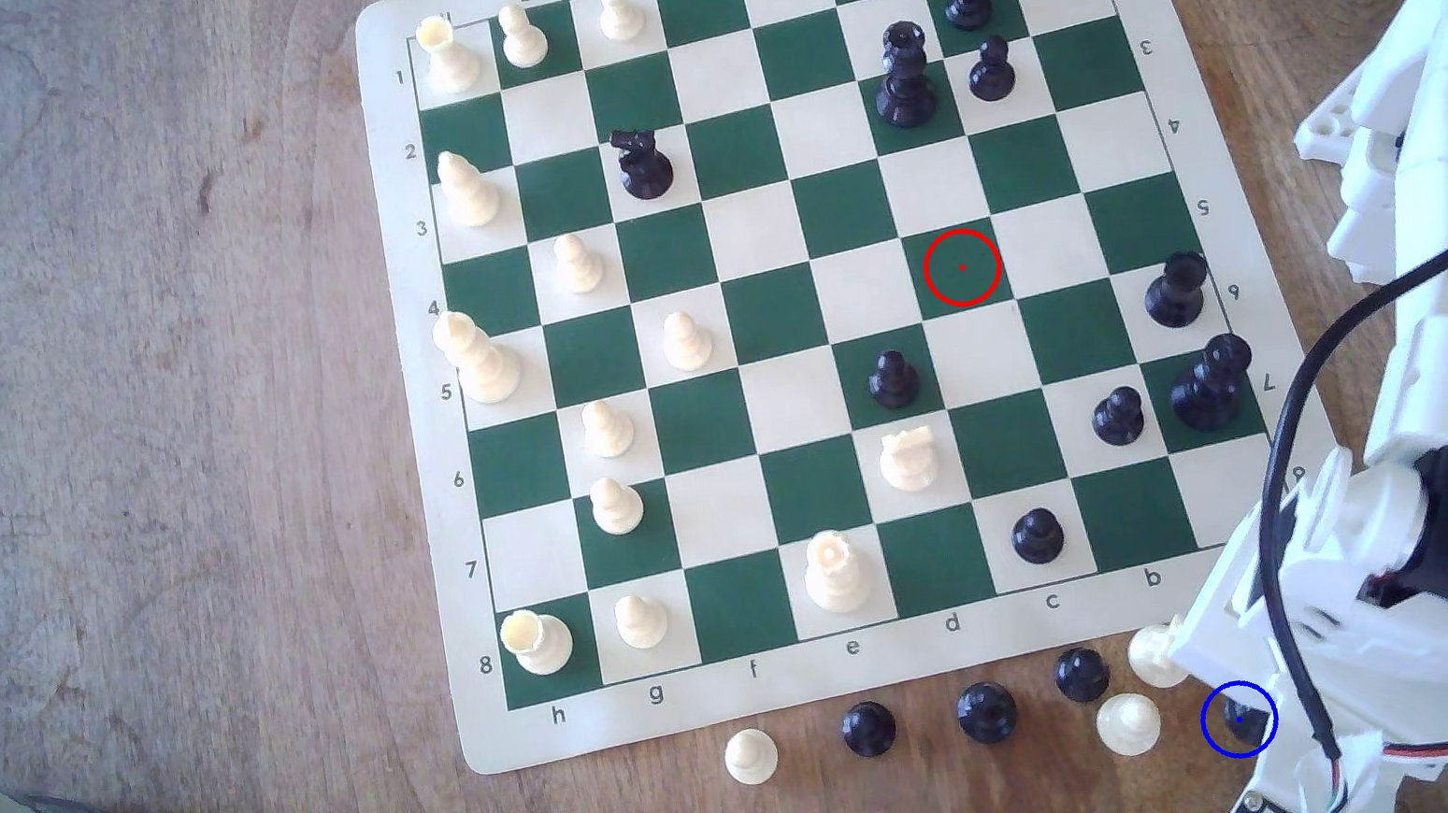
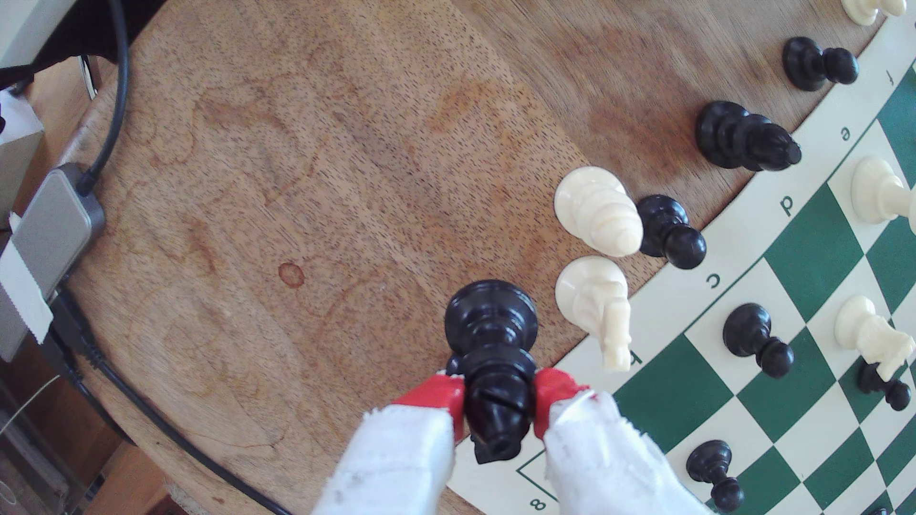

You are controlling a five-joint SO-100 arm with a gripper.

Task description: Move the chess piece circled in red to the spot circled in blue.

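**woodgrain_87:** Wooden bench (image 1: 204,362), green-and-cream chess mat (image 1: 494,752) on it, mug off at the far corner. From the wrist view the pincer (image 2: 500,406) has its red-tipped fingers (image 2: 436,393) clamped on the head of the black piece (image 2: 490,346), one finger each side. The base sits on or just above bare wood, I can't tell which.

**pawnpusher:** Yep, and the exterior view has something dark inside the blue ring (image 1: 1239,718), right under the pincer, so I reckon it's basically at the spot. The red ring's square is empty.

**woodgrain_87:** Release step then, I'd guess. Get the base flat first, open slowly, lift straight up.

**pawnpusher:** Agreed. A white knight (image 2: 597,312) stands just beside the pincer, so no sideways swing or it'll topple.
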